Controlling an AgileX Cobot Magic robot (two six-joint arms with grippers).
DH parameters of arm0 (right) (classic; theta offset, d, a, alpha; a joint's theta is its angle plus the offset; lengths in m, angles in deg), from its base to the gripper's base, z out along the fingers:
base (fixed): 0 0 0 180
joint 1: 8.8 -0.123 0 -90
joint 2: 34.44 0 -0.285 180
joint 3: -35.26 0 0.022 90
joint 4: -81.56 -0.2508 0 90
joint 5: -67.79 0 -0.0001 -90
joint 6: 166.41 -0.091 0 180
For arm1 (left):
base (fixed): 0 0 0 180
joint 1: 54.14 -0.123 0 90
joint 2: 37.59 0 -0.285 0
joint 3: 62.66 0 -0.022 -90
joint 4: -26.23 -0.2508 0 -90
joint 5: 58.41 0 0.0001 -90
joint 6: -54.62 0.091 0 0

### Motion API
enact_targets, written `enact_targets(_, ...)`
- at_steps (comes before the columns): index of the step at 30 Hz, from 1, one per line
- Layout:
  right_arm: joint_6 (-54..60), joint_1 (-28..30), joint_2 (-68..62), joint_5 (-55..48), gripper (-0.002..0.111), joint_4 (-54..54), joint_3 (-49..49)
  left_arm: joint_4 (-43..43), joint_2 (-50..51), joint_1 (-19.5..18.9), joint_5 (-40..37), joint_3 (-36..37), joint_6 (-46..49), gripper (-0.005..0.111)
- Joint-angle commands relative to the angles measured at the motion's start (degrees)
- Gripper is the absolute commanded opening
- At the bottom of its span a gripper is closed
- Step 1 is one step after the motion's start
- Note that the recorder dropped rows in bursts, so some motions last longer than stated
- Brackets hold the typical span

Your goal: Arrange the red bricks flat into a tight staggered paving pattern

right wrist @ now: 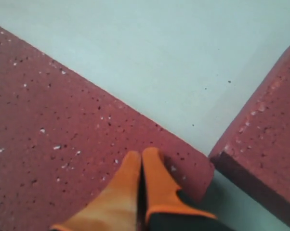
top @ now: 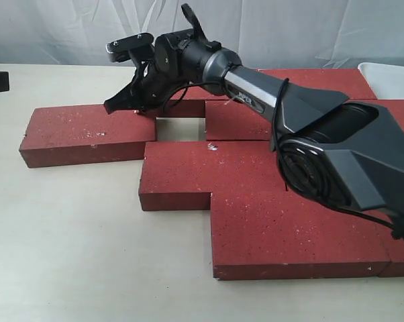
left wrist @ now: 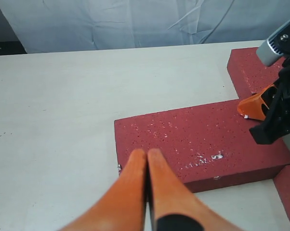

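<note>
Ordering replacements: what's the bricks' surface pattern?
Dark-red matte rectangular brick: tiny white speckles, clearest in right wrist view.

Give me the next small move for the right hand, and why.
Probably nudge the leftmost brick sideways toward the neighbouring bricks. A gap of bare table shows between them, so the paving isn't tight there. The right hand is shut, with its tips at that brick's corner beside the gap, so it looks well placed to push or drag it.

Table [top: 74, 235] open left and front; red bricks [top: 289, 228] fill right; right arm [top: 303, 111] spans above them.
</note>
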State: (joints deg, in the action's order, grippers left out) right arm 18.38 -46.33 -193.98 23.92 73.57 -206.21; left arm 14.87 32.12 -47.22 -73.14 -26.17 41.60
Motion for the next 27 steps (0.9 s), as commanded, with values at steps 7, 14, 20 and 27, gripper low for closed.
enact_targets(7, -4.8, -0.3, 1.4, -1.9, 0.001, 5.5, 0.1, -0.2, 0.1, 0.0, 0.6, 0.0, -0.3, 0.000)
enact_targets(14, -5.1, -0.2, 3.5, -5.5, 0.001, 6.6, 0.1, -0.2, 0.1, 0.0, 0.6, 0.0, -0.3, 0.000)
enact_targets(20, -1.4, -0.7, 4.1, -4.3, 0.001, 2.1, 0.1, -0.2, 0.1, 0.0, 0.6, 0.0, -0.3, 0.000)
enact_targets(27, 7.1, -3.8, 2.3, 0.0, 0.001, -0.5, 0.1, -0.2, 0.1, 0.0, 0.6, 0.0, -0.3, 0.000)
